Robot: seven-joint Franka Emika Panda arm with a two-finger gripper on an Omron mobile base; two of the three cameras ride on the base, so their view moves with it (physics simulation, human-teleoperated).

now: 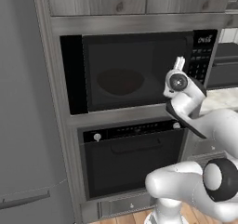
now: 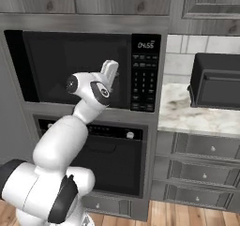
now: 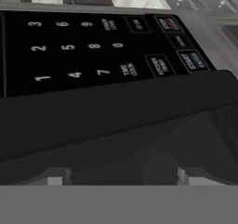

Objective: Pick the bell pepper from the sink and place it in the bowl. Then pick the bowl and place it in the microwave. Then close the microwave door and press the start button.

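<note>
1. The two-finger gripper (image 1: 180, 63) on the white arm is raised in front of the built-in black microwave (image 1: 135, 72), just left of the black keypad strip (image 3: 93, 51).
2. The fingers stand wide apart and carry nothing; contact with the microwave cannot be confirmed, since the fingertips (image 3: 56, 176) barely show in the hand view.
3. The black microwave door (image 2: 77, 68) with dark glass window is closed.
4. The shallow round dark brown bowl (image 1: 120, 81) shows dimly behind the glass; its contents are not discernible.
</note>
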